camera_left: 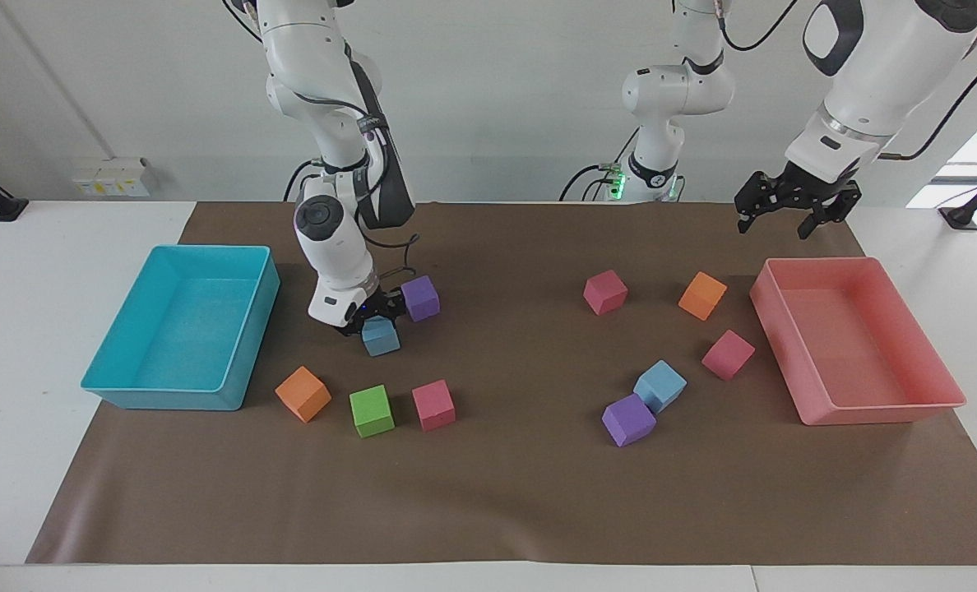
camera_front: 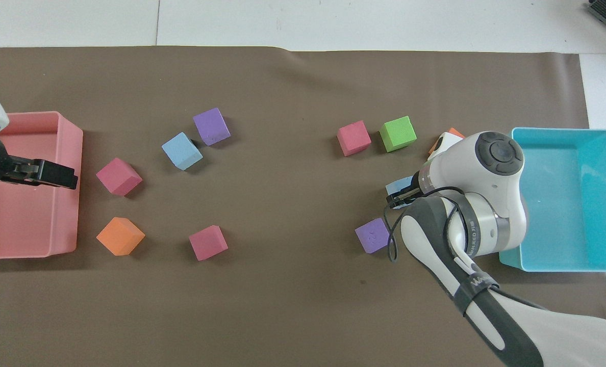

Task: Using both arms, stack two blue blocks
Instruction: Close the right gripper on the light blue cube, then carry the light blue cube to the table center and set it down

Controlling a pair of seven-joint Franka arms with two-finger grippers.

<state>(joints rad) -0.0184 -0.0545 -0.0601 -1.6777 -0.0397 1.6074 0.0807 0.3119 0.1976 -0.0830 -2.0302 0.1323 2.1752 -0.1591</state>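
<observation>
Right arm's tool point(camera_left: 371, 316) is down at the worktop point(camera_left: 505, 493), its fingers closed on one blue block point(camera_left: 381, 337) that sits just beside a purple cube point(camera_left: 420, 298) and a little way from the turquoise tray point(camera_left: 252, 329), toward the middle of the worktop. From above, that blue block point(camera_front: 399, 184) shows only as a corner poking out from under the white wrist, so I can't say whether it rests on the brown mat point(camera_left: 505, 247) or has come just clear of it.

Taking the turquoise tray as my marker, three more cubes lie in a row farther from the robots than the held block: an orange cube point(camera_left: 303, 394) closest to the tray, then a green cube point(camera_left: 372, 410), then a pink cube point(camera_left: 433, 404).

Well apart from that tray, toward the left arm's end, the second blue block point(camera_left: 659, 386) lies on the mat close beside another purple cube point(camera_left: 628, 419). Around it sit two pink cubes point(camera_left: 604, 292) point(camera_left: 728, 354) and an orange cube point(camera_left: 702, 295), with the pink tray point(camera_left: 858, 403) at the very end.

Left arm's tool point(camera_left: 791, 215) hangs in the air over the pink tray's edge nearest the middle of the worktop, fingers spread wide and empty; that arm is waiting.
</observation>
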